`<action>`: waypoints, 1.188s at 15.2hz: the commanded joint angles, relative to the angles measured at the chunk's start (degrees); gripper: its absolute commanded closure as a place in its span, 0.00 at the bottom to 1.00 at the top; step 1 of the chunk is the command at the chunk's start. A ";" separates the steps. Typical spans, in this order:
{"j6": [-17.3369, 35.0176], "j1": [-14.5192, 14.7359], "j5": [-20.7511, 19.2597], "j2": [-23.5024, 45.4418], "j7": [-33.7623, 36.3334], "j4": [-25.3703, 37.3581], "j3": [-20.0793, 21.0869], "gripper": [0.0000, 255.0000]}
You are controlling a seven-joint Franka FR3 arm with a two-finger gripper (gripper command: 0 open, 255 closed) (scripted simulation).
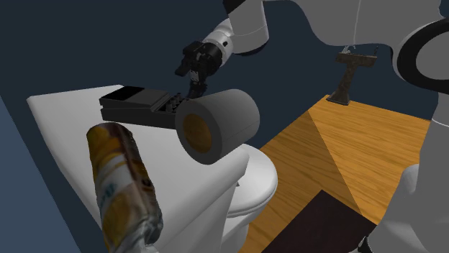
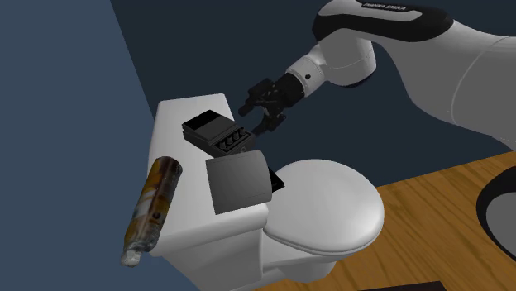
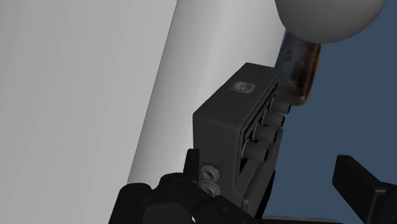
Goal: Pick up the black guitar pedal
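Pedal [image 1: 133, 108], a black box with a row of knobs, lay upper-centre; the gripper [image 1: 196, 86] had its fingers wide apart, holding nothing.

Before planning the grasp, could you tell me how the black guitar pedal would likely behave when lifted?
Boxy and hard-edged, the guitar pedal is probably stiff. Its flat base makes rolling unlikely. Its smooth sides might slip in the gripper.

Black guitar pedal [image 2: 217, 134] flat on white toilet tank lid [image 2: 178, 112], knobs toward bowl
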 commanded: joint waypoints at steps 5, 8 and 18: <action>1.48 0.17 -0.18 0.21 -2.52 -2.68 0.03 0.00; 1.45 0.15 -0.19 0.19 -2.56 -2.73 0.01 1.00; 0.45 0.05 -0.01 0.05 -0.86 -0.91 0.02 1.00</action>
